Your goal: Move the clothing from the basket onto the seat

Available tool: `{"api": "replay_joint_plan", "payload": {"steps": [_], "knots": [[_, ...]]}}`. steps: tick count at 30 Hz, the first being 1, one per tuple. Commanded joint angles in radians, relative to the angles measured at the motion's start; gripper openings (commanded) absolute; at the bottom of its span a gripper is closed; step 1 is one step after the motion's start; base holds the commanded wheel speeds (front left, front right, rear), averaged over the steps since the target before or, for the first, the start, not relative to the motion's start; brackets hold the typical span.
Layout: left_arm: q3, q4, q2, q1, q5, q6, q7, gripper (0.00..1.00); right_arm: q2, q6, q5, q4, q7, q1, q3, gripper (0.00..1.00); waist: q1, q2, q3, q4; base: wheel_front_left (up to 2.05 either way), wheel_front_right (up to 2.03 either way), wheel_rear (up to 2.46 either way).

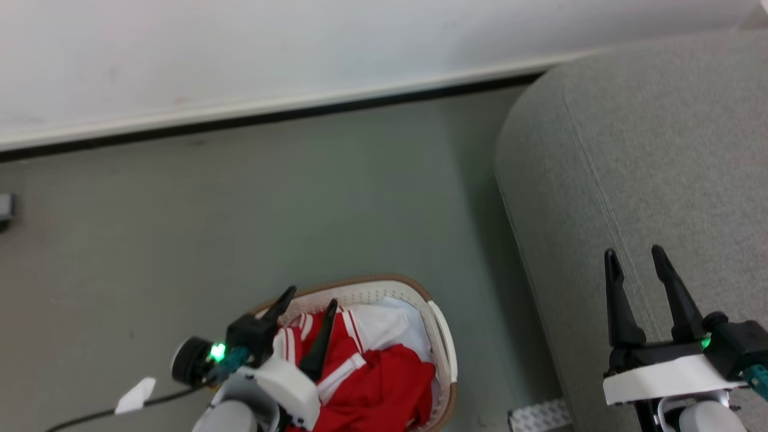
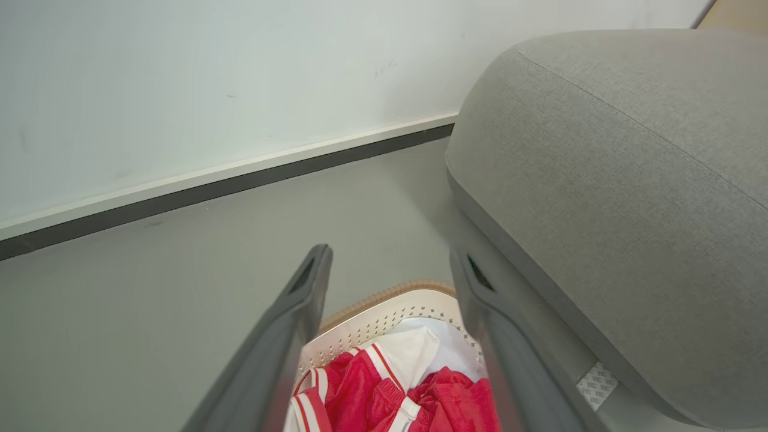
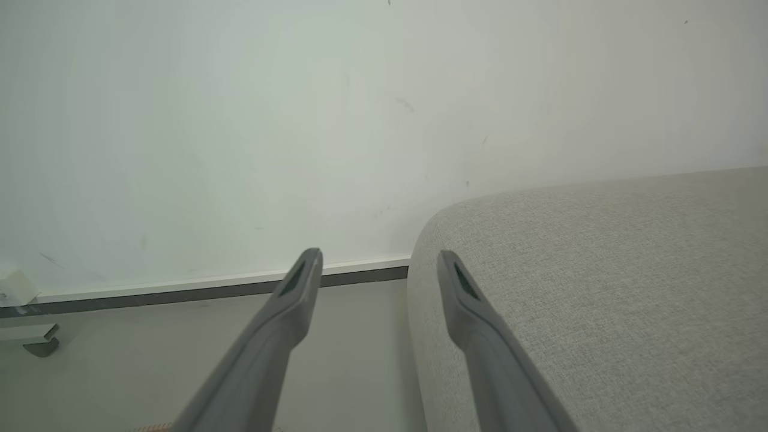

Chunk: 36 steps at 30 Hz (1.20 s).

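Plain white wall (image 1: 300, 48) with faint scuff marks, white skirting board (image 2: 240, 170) with a dark strip (image 2: 240, 186) beneath it, smooth grey-green floor (image 1: 240, 228), small white box (image 3: 15, 287) against the wall base, even diffuse light

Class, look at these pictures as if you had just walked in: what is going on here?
A two-armed wheeled robot is about to move laundry. Its left end effector hangs open over the cream laundry basket, which stands on the floor and holds the red and white clothing. It grips nothing. The right end effector is also open and empty, over the edge of the grey sofa. The clothing lies in the basket, so no garment has been moved to the sofa yet.
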Motion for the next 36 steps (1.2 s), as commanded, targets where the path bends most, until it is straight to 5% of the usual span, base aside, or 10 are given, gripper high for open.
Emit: {"api": "replay_joint_plan", "payload": {"steps": [1, 18, 32, 33, 34, 36], "knots": [[-0.015, 0.016, 0.011, -0.037, 0.020, -0.001, 0.009, 1.00, -0.002, -0.002, 0.015, -0.009, -0.002, -0.024, 0.004, 1.00, -0.0002, 0.0000, 0.091, -0.060, 0.00, 0.00, 0.00], [-0.297, 0.294, 0.075, -0.289, 0.006, -0.008, 0.222, 1.00, -0.002, -0.002, 0.121, -0.083, -0.002, -0.183, 0.062, 1.00, -0.0002, 0.0000, 0.396, -0.163, 0.00, 0.00, 0.00], [-0.343, 0.454, 0.103, -0.383, -0.043, -0.008, 0.277, 1.00, -0.002, -0.002, 0.129, -0.127, -0.002, -0.225, 0.064, 1.00, -0.0002, 0.0000, 0.499, -0.169, 0.00, 0.00, 0.00], [-0.346, 0.464, 0.099, -0.388, -0.043, -0.008, 0.272, 0.40, -0.002, -0.002, 0.126, -0.128, -0.002, -0.225, 0.062, 1.00, -0.0002, 0.0000, 0.501, -0.167, 0.00, 0.00, 0.00], [-0.350, 0.473, 0.092, -0.389, -0.049, -0.008, 0.268, 0.00, -0.002, -0.002, 0.122, -0.128, -0.002, -0.225, 0.058, 1.00, -0.0002, 0.0000, 0.500, -0.164, 0.00, 0.00, 0.00], [-0.355, 0.487, 0.082, -0.394, -0.062, -0.008, 0.249, 0.00, -0.002, -0.002, 0.115, -0.121, -0.002, -0.222, 0.050, 1.00, -0.0002, 0.0000, 0.491, -0.155, 0.00, 0.00, 0.00]]}}
